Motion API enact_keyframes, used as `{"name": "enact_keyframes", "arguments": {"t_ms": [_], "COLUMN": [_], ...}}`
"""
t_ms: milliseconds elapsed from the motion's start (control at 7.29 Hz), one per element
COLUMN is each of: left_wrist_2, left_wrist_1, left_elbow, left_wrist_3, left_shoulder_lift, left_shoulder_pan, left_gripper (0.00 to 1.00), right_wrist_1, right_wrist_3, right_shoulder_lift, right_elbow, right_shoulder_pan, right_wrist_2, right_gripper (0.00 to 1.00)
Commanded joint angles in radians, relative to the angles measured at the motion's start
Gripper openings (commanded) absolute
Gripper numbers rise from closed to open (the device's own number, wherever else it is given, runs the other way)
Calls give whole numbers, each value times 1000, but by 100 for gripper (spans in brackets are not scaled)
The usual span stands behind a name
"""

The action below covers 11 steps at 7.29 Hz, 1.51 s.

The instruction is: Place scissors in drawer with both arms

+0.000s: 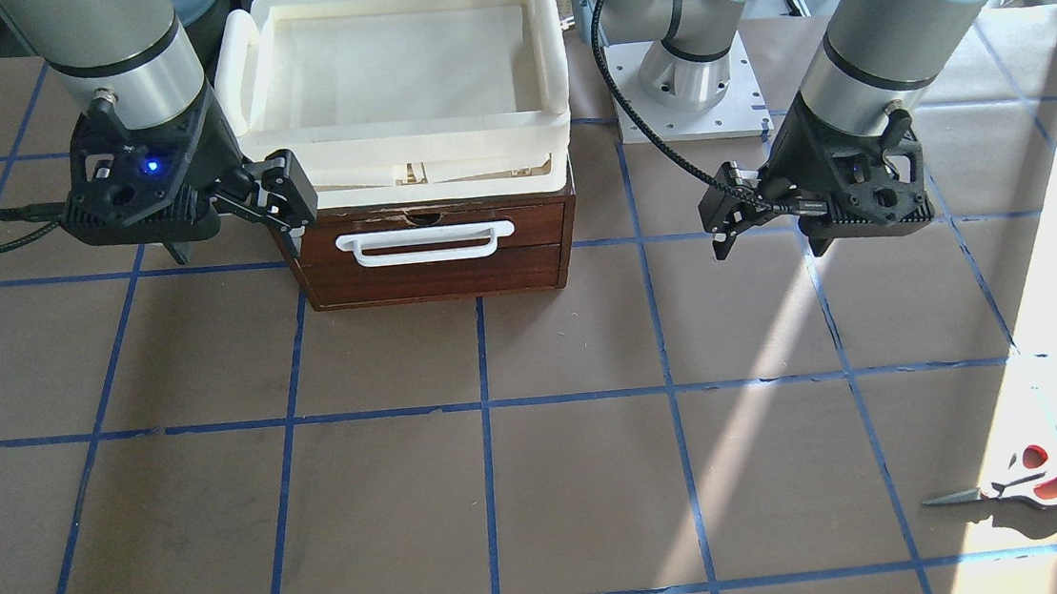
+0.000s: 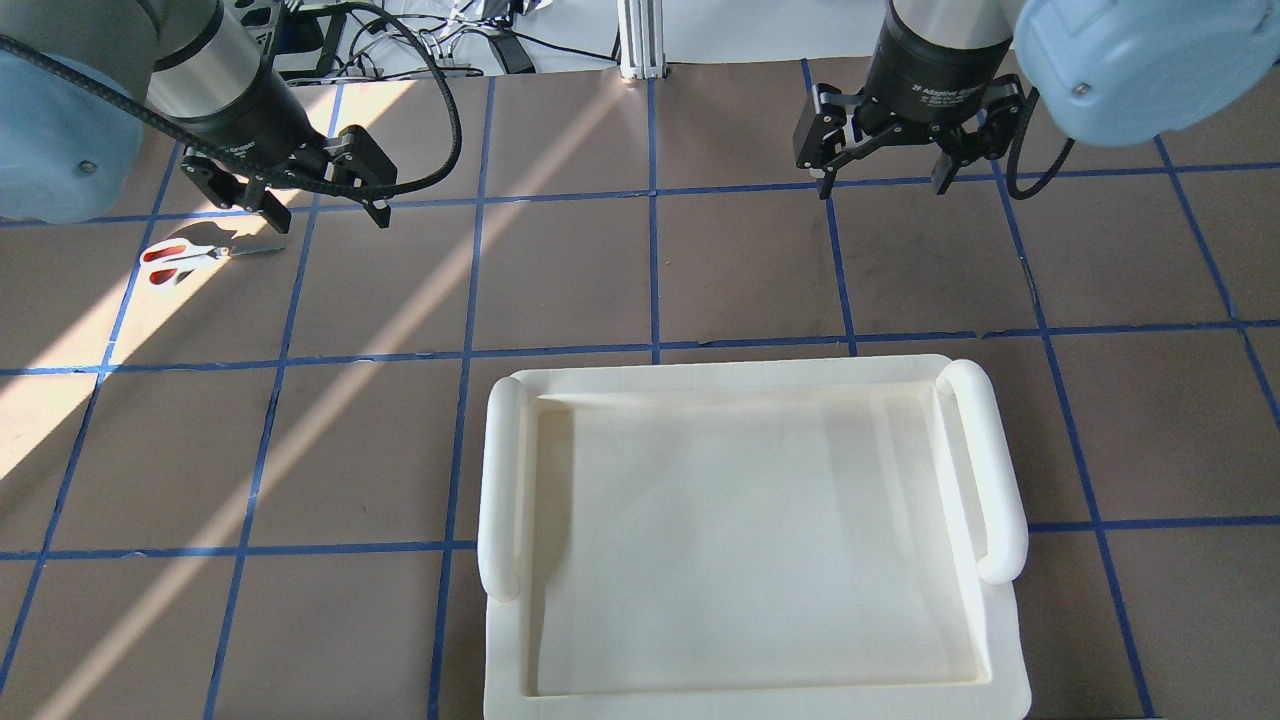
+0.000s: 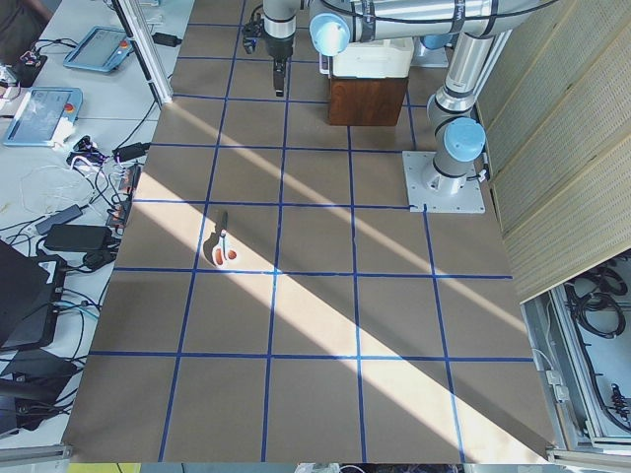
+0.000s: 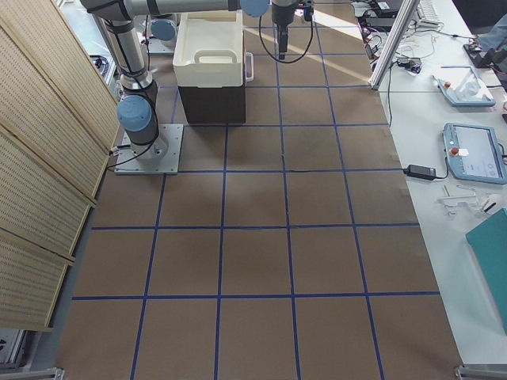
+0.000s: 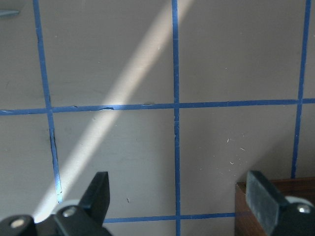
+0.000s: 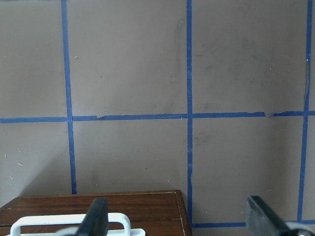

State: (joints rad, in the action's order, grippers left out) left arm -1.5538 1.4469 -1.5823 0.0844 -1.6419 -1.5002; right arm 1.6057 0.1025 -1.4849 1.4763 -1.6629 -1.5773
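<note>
The scissors (image 1: 1023,485) lie flat on the table in a patch of sunlight, also in the overhead view (image 2: 185,258) and the exterior left view (image 3: 221,248). The drawer (image 1: 435,267) is closed, its white bar handle (image 1: 426,242) facing away from the robot. My left gripper (image 1: 723,222) is open and empty, hovering over the table beside the drawer and well away from the scissors; it also shows in the overhead view (image 2: 325,212) and the left wrist view (image 5: 179,196). My right gripper (image 1: 286,203) is open and empty at the drawer's other front corner, also in the overhead view (image 2: 884,185) and the right wrist view (image 6: 179,221).
A cream plastic tray (image 1: 554,36) sits on top of the drawer cabinet and hides it in the overhead view (image 2: 505,470). The brown table is marked with a blue tape grid (image 1: 481,406). The left arm's base plate (image 1: 695,120) stands off to the side of the drawer.
</note>
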Motion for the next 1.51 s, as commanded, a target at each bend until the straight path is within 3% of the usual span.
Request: {"name": "enact_keyframes", "arguments": {"t_ms": [0, 685, 960, 1371], "left_wrist_2": [-57, -54, -51, -51], "left_wrist_1": [9, 6, -5, -17], "left_elbow": [-1, 1, 2, 4], "left_wrist_3": [-3, 6, 164, 398], "left_shoulder_lift": [8, 4, -18, -41], "left_shoulder_pan": [0, 5, 79, 165], "left_gripper": [100, 100, 100, 100], "right_wrist_1": [-3, 2, 2, 8], "right_wrist_3": [2, -7, -241, -642], "right_shoulder_lift": [0, 2, 29, 98], "right_elbow": [1, 1, -10, -17], "right_shoulder_pan": [0, -4, -23, -67], "right_wrist_2": [0, 11, 115, 57], "right_gripper": [100, 100, 100, 100]}}
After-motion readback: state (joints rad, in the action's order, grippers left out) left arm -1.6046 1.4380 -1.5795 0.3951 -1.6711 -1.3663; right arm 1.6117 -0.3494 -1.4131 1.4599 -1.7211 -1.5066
